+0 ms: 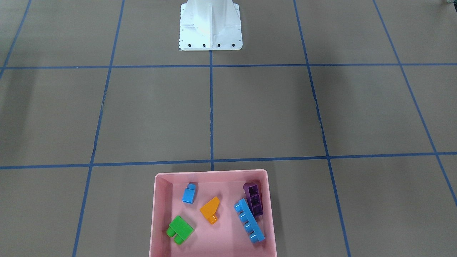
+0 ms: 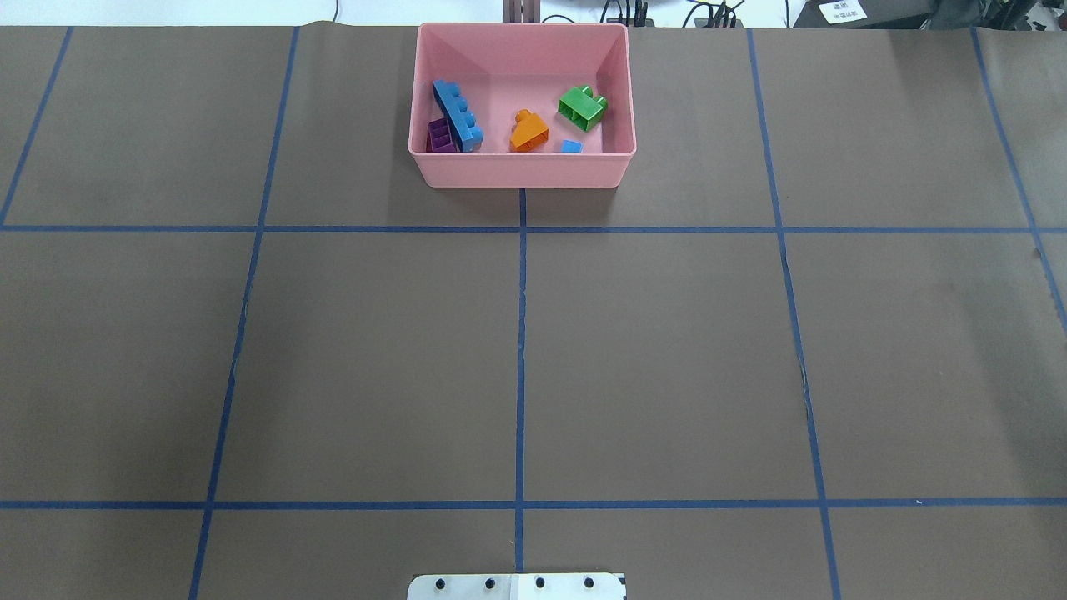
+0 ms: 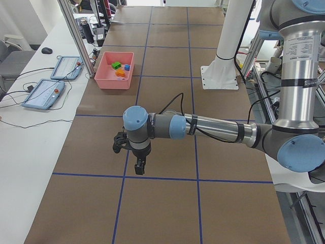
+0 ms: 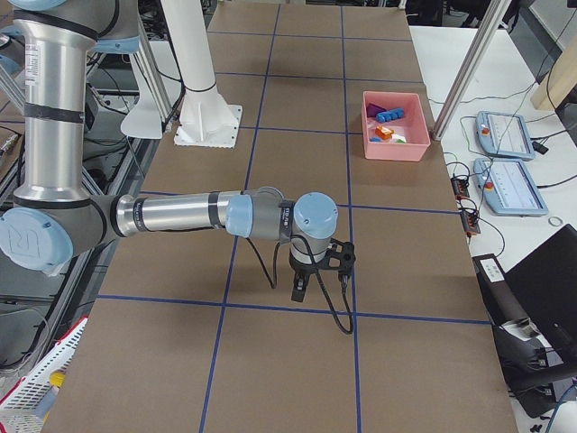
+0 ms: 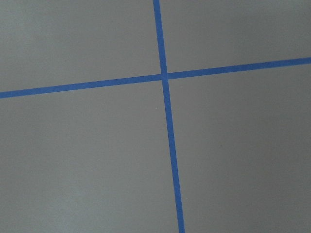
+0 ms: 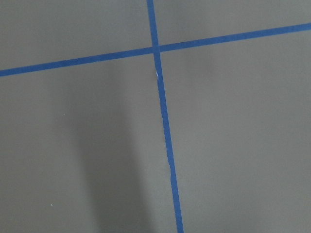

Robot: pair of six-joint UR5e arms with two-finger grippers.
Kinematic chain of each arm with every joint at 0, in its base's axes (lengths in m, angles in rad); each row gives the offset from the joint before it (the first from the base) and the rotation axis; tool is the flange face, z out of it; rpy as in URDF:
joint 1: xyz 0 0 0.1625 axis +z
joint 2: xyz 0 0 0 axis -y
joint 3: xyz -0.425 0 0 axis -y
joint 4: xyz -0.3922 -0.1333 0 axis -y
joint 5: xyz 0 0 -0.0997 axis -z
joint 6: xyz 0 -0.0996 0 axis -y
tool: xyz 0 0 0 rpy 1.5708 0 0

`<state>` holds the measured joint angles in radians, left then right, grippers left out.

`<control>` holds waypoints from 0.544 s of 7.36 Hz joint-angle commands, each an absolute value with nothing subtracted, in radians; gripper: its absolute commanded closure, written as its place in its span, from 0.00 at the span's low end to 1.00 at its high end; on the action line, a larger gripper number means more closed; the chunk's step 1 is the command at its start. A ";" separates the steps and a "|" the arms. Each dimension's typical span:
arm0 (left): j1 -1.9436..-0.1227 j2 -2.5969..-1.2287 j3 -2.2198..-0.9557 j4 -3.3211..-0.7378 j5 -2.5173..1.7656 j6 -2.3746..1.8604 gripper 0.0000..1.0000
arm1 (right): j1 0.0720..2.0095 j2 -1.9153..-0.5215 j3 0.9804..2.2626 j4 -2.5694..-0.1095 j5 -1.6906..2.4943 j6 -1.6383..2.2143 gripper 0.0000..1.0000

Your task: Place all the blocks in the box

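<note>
The pink box (image 2: 517, 171) stands at the table's far edge from the robot and also shows in the front-facing view (image 1: 157, 214). All five blocks lie inside it: green (image 2: 583, 107), orange (image 2: 528, 132), purple (image 2: 440, 136), long light-blue (image 2: 458, 114) leaning on the purple one, and small light-blue (image 2: 571, 147). My left gripper (image 3: 138, 168) hangs over the table's left end, far from the box. My right gripper (image 4: 299, 290) hangs over the right end. I cannot tell whether either is open or shut. Nothing shows between their fingers.
The white robot base (image 1: 210, 28) stands at the table's near middle. Blue tape lines grid the brown table. Tablets (image 4: 509, 185) and cables lie on the side bench beyond the box. Both wrist views show only bare table and a tape cross (image 5: 164, 76).
</note>
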<state>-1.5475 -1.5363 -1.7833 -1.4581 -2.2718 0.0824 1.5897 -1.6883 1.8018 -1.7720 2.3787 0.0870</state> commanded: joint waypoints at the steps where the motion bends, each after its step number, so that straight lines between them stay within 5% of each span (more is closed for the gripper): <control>1: -1.548 -1.529 -1.833 -1.459 -2.266 0.081 0.00 | 1.595 -1.687 1.792 -1.772 2.391 0.091 0.00; 4: -1.548 -1.525 -1.827 -1.459 -2.264 0.078 0.00 | 1.595 -1.683 1.793 -1.735 2.384 0.087 0.00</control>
